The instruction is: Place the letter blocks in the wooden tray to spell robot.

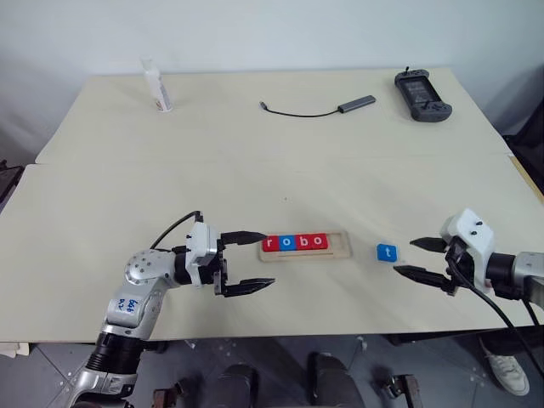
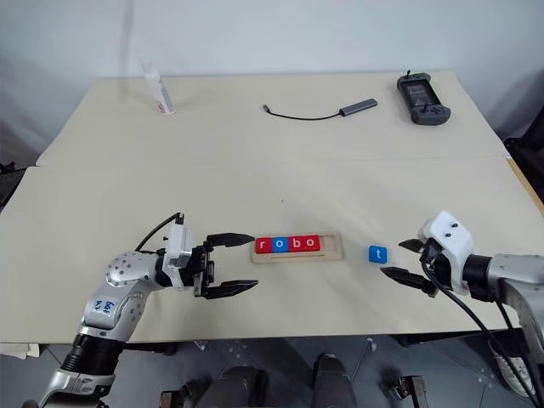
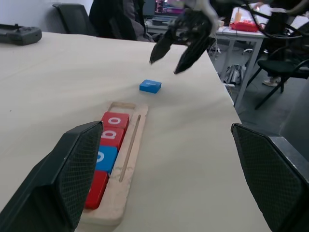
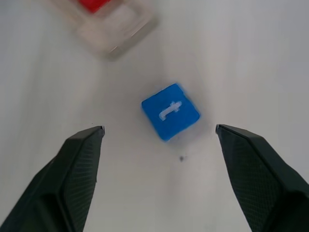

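The right gripper [image 1: 416, 258] hangs with fingers spread and empty, the blue t block [image 1: 387, 252] lying on the tabletop [image 1: 255, 161] just ahead of its tips. Past the block sits the tray [image 1: 339, 246], holding r, o, b, o with the end slot free. The left gripper [image 1: 252, 261] waits spread wide at the tray's far end. The last step is in hand: next, close on the t block and seat it after the second o.
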Controlling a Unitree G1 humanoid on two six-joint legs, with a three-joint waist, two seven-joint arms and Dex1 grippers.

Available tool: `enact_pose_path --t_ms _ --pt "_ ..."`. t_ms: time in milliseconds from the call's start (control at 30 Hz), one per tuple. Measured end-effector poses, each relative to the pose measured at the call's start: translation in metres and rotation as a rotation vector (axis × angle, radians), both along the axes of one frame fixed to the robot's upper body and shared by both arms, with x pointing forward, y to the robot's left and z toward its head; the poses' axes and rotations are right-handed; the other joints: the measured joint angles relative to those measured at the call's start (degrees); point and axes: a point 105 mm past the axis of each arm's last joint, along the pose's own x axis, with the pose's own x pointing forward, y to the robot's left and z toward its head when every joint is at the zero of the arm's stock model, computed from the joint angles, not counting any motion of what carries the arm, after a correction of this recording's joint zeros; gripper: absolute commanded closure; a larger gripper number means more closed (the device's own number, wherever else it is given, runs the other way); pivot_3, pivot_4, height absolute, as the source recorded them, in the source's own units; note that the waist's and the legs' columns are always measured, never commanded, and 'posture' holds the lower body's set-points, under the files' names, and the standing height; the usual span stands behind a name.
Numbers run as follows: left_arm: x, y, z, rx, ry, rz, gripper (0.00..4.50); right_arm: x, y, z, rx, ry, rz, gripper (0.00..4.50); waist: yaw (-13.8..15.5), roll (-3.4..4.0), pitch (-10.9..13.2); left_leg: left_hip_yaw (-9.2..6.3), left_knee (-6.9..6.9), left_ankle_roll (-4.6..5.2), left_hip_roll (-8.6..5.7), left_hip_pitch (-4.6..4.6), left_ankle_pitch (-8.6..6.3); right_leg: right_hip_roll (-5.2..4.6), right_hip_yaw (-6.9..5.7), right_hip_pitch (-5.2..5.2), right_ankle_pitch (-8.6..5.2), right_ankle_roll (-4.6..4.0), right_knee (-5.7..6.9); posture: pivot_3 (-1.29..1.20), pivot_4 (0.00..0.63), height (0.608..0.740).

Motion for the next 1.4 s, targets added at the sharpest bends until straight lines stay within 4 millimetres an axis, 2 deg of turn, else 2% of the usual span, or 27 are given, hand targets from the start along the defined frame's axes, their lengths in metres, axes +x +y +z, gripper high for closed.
enact_pose_path --t_ms 67,200,300,400,567,600,667,767,933,1067,1133,1300,1400 --pt "-0.001 0.001 0.000 0.005 0.004 0.000 0.00 0.007 -0.003 -0.007 -0.030 0.005 0.050 0.63 0.07 0.00 0.00 -0.01 0.00 0.00 -0.01 -0.02 0.00 -0.02 0.00 -0.03 0.00 0.00 0.00 0.00 0.150 0.740" --pt "-0.005 0.005 0.001 0.017 -0.002 -0.004 0.00 0.027 -0.001 -0.008 -0.044 -0.021 0.098 0.63 0.05 0.01 0.00 -0.03 0.00 -0.02 0.00 -0.04 0.01 -0.03 0.00 -0.06 0.00 0.00 -0.01 0.00 0.150 0.740" --pt "-0.006 0.005 0.001 0.017 -0.003 0.004 0.00 0.033 0.001 -0.011 -0.054 -0.017 0.125 0.63 0.29 0.01 0.00 -0.08 0.01 -0.03 -0.01 -0.06 0.01 -0.05 -0.04 -0.05 0.00 0.00 -0.02 0.00 0.150 0.740" --pt "-0.007 0.007 -0.001 0.021 0.008 0.017 0.00 0.033 0.001 -0.012 -0.058 -0.004 0.147 1.23 0.42 0.00 0.00 -0.09 0.02 -0.03 -0.01 -0.06 0.01 -0.05 -0.05 -0.02 0.00 0.00 -0.06 0.00 0.150 0.740" --pt "-0.008 0.011 0.001 0.032 -0.005 0.037 0.00 0.033 0.004 -0.011 -0.053 0.020 0.185 2.88 0.36 0.01 0.00 -0.09 0.02 -0.04 0.01 -0.05 0.00 -0.04 -0.05 -0.03 0.00 0.00 -0.05 0.00 0.150 0.740" --pt "-0.007 0.012 0.002 0.030 -0.008 0.048 0.00 0.033 0.005 -0.011 -0.057 0.022 0.193 3.06 0.34 0.01 0.00 -0.09 0.02 -0.04 0.00 -0.05 0.00 -0.04 -0.05 -0.03 0.00 0.00 -0.05 0.00 0.150 0.740" --pt "-0.006 0.014 0.002 0.029 -0.011 0.059 0.00 0.036 0.007 -0.009 -0.058 0.020 0.209 3.05 0.29 0.01 0.00 -0.09 0.02 -0.04 0.00 -0.06 0.00 -0.04 -0.05 -0.04 0.00 0.00 -0.05 0.00 0.150 0.740" --pt "-0.006 0.014 0.003 0.028 -0.014 0.069 0.00 0.040 0.021 0.003 -0.023 -0.009 0.263 3.05 0.03 0.03 0.01 -0.07 0.01 -0.06 0.02 -0.08 0.00 -0.03 -0.03 -0.08 0.00 0.00 -0.03 0.00 0.150 0.740" --pt "-0.004 0.015 0.004 0.021 -0.027 0.091 0.00 0.044 0.055 0.026 -0.049 -0.048 0.400 3.05 0.06 0.03 0.01 -0.09 0.02 -0.07 0.03 -0.08 0.00 -0.04 -0.05 -0.07 0.00 -0.01 -0.04 0.00 0.150 0.740" --pt "-0.004 0.015 0.004 0.015 -0.036 0.103 0.00 0.051 0.083 0.019 -0.069 -0.038 0.469 3.05 0.15 0.03 0.02 -0.10 0.02 -0.07 0.01 -0.12 0.00 -0.05 -0.06 -0.09 0.00 -0.01 -0.04 0.00 0.150 0.740" --pt "-0.003 0.016 0.004 0.014 -0.035 0.112 0.00 0.055 0.087 0.014 -0.090 -0.031 0.480 3.05 0.39 0.03 0.02 -0.12 0.02 -0.06 -0.04 -0.14 0.00 -0.08 -0.08 -0.09 0.00 -0.01 -0.05 0.00 0.150 0.740" --pt "-0.004 0.016 0.003 0.010 -0.034 0.132 0.00 0.062 0.082 0.004 -0.134 -0.026 0.476 3.05 0.70 0.03 0.02 -0.12 0.02 -0.04 -0.04 -0.14 -0.02 -0.07 -0.10 -0.09 0.00 -0.01 -0.08 0.00 0.150 0.740" --pt "-0.006 0.014 0.004 0.008 -0.039 0.133 0.00 0.066 0.085 0.006 -0.137 -0.036 0.490 3.05 0.36 0.03 0.02 -0.12 0.02 -0.05 -0.01 -0.14 -0.01 -0.05 -0.10 -0.09 0.00 -0.01 -0.07 0.00 0.150 0.740"
